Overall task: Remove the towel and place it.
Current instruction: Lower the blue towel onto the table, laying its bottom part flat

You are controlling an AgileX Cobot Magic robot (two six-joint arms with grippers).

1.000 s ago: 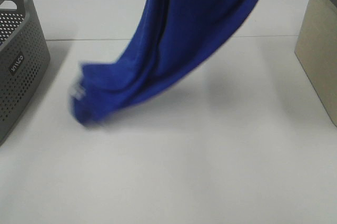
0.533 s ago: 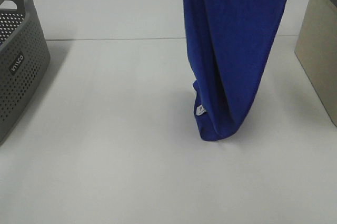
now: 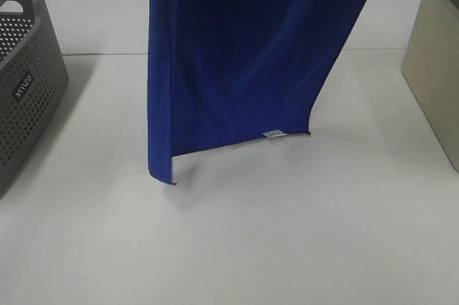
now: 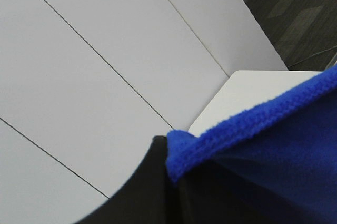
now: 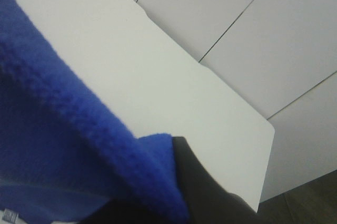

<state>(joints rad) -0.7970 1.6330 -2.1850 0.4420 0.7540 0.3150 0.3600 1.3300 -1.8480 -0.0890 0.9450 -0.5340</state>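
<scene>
A large, plain royal-blue plush microfibre towel hangs spread as a broad sheet in the upper middle of the high view, its top running out of the frame. Its lower left corner dips lowest over the white table; whether it touches the surface cannot be told. The bottom hem rises toward the right, where a small white label sits at the edge. A soft shadow lies on the table under the hem.

Neither arm shows in the high view. In the left wrist view the left gripper is closed, its black fingers pinching one corner of the towel's stitched hem. In the right wrist view the right gripper is likewise clamped on another hem corner.

A grey perforated plastic basket stands at the left edge and a beige rectangular bin at the right edge. Both are apart from the towel.
</scene>
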